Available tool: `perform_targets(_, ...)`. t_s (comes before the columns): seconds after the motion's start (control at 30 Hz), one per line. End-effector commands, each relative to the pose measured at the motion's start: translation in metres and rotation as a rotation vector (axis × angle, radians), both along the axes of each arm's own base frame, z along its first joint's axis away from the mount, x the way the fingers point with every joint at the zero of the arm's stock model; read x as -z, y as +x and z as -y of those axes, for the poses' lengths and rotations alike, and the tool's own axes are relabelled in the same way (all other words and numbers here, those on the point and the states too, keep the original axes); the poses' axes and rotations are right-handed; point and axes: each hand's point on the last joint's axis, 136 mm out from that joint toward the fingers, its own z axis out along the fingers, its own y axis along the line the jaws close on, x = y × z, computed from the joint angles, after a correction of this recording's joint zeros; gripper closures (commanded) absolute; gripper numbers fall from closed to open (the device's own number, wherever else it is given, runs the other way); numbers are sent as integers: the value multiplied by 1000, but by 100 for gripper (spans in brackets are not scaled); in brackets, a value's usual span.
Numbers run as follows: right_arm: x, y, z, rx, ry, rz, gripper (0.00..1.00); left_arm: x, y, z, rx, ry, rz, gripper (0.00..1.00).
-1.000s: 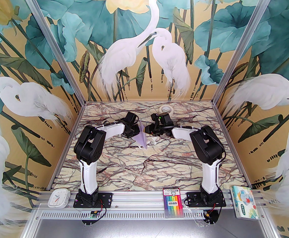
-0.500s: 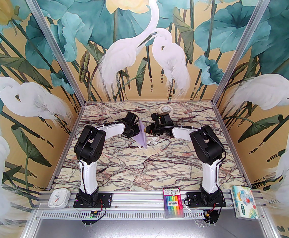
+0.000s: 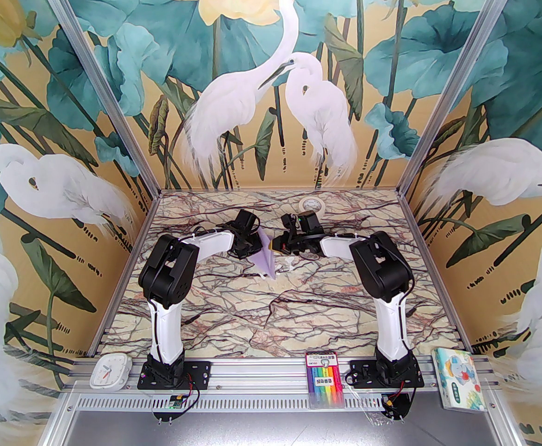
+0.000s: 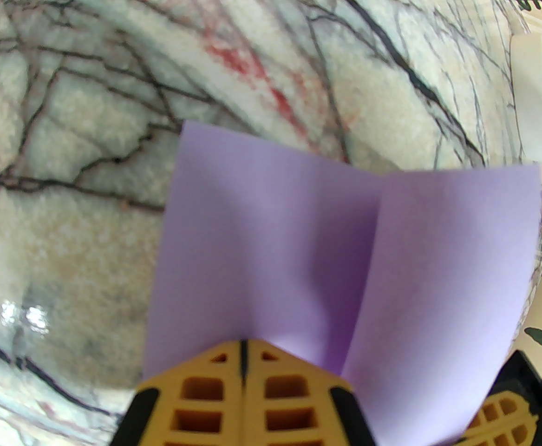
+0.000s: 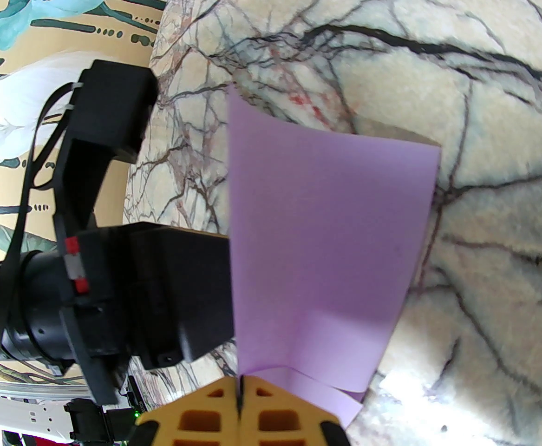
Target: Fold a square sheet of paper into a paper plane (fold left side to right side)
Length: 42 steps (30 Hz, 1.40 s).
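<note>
The square sheet of lavender paper is only partly folded over, held just above the marble table (image 3: 261,314) at mid-back. One corner faces the near side. My left gripper (image 3: 255,245) is shut on the paper's left side. The left wrist view has the yellow fingertips (image 4: 215,379) pressed together on the paper, whose centre crease runs up the sheet. My right gripper (image 3: 276,245) is shut on the right side. In the right wrist view its gripper (image 5: 240,383) pinches the lower edge of the paper.
A white tape roll (image 3: 311,205) lies at the back, also at the left wrist view's right edge as the tape roll (image 4: 535,100). A small white patch of glare lies by the paper. On the front rail sit a clock (image 3: 109,372), a marker pack (image 3: 325,379) and a tissue pack (image 3: 459,379).
The right gripper has closed onto the paper's right side. The right arm's elbow has shifted a little left. The paper and the left arm have barely moved.
</note>
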Motion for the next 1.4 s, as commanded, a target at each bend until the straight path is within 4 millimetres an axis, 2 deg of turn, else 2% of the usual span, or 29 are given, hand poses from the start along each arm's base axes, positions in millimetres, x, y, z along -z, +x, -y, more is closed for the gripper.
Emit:
perform_targets(0.0, 6, 4, -1, -25, 17, 4, 100, 22, -12, -4, 10, 32, -71, 97)
perform_targets(0.7, 25, 16, 4, -74, 44, -42, 100, 25, -14, -6, 25, 48, -69, 97)
perform_targets(1.17, 40, 15, 6, -107, 6, -63, 99, 20, -3, -6, 55, 80, -32, 97)
perform_targets(1.27, 43, 15, 7, -106, -4, -67, 99, 12, 2, -6, 55, 82, -10, 97)
perform_targets(1.37, 45, 13, 7, -109, -13, -69, 99, -8, 6, -7, 56, 88, 29, 95)
